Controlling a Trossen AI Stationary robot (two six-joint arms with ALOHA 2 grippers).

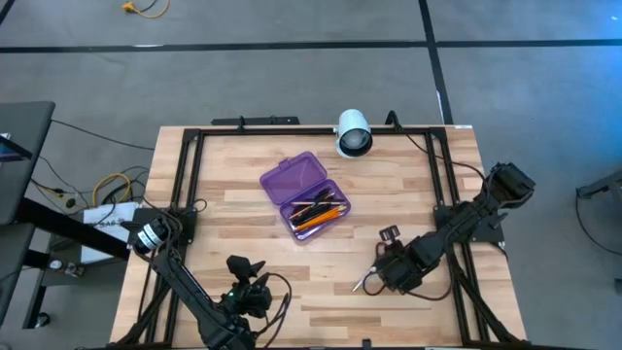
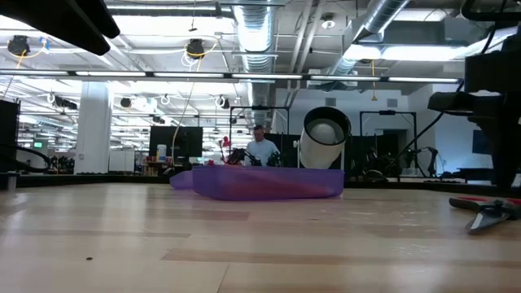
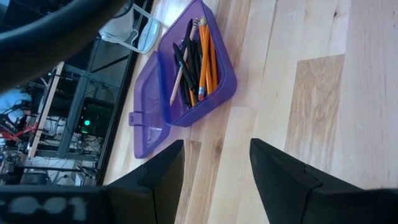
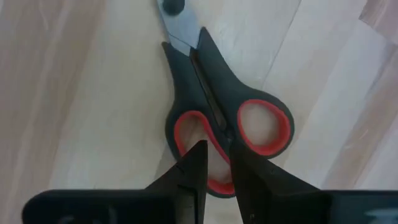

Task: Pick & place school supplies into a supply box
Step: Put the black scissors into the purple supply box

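Workshop hall lay beyond pale wood desk point(image 1: 321, 262). Purple supply box point(image 1: 309, 199) sat open mid-desk, pencils and pens point(image 3: 198, 59) inside. Left pincer point(image 3: 214, 171) spread, idle at near edge. Right pincer point(image 4: 214, 168) hovered over scissors point(image 4: 214, 106) at bridge between red handle loops, right of box. Scissors flat, long axis along fingers, blades pointing away. Judgement: pinch centred, lift level, align with box length.

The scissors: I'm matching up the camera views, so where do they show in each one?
High view: scissors at lower right, under the right gripper, right of the purple box.
Low view: scissors at far right edge, flat on the table.
Left wrist view: not in it.
Right wrist view: scissors fill the centre.
Shared landmark: the purple box.
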